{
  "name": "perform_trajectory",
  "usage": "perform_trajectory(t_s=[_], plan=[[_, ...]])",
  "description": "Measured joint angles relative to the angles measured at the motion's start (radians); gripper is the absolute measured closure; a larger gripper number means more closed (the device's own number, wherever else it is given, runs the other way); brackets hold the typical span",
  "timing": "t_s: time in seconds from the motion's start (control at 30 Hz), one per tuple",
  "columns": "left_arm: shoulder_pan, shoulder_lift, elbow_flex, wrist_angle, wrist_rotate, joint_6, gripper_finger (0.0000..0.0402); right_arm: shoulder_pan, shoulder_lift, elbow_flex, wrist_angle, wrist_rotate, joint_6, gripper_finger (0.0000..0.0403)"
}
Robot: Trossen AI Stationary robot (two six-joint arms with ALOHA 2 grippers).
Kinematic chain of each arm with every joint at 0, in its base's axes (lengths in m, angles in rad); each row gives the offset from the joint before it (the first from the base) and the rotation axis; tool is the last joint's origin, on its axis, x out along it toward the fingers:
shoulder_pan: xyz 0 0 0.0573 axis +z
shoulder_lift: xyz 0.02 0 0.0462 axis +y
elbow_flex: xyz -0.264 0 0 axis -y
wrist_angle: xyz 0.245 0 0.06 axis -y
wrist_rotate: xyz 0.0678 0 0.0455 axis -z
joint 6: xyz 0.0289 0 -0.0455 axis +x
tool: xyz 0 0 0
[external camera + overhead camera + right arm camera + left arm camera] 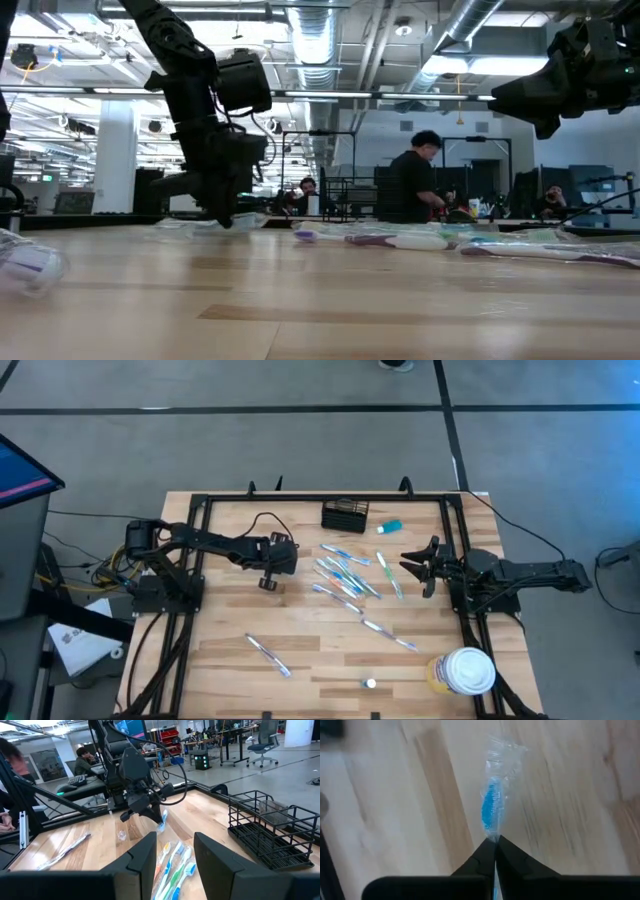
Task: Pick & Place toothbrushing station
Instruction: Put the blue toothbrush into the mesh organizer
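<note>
Left gripper (495, 842) is pinching shut on a wrapped blue toothbrush (492, 807), gripping it by the neck; the brush is still lying on the wooden table (300, 670), left of centre. Right gripper (172, 851) is waiting at the table's right side with its fingers parted and nothing between them, pointing toward the loose pile of toothbrushes (345, 575). The toothbrushing station (344, 516), a black wire holder, is standing near the far edge of the table, well apart from the left gripper, with a small blue tube (390, 526) just beside it. Risks, as I am judging them: the grip is on the brush's neck, so the brush is likely to be swinging or slipping out in transit; the crinkled plastic could slide free between the fingers. The brush could also catch on the holder's wire rim rather than dropping inside, and a nudge might be shifting the light holder. The pile is lying to the right of the carrying arm, in front of the station, so a low pass may be dragging others along. Count, from the high view: one holder, one blue tube, one white-lidded tub (466, 670) at the near right corner, one small white item (371, 683) near the front edge that I cannot identify, one lone wrapped brush (268, 655) at the near left, one held brush, and roughly eight to ten brushes in the central scatter, overlapping too much to count exactly.
</note>
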Motion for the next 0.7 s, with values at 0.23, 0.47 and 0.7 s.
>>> perform_trajectory(t_s=[0.23,0.47,0.7], plan=[[0.0,-0.14,0.0,0.069,0.011,-0.05,0.0401,0.0,0.0,0.0,-0.003,0.0,0.0,0.028],[0.036,-0.314,0.001,0.33,0.202,-0.103,0.0401,-0.001,0.0,0.0,0.002,0.001,0.0,0.028],[0.121,-0.364,0.0,0.555,0.352,-0.182,0.0401,-0.002,0.0,0.0,0.019,0.009,0.0,0.028]])
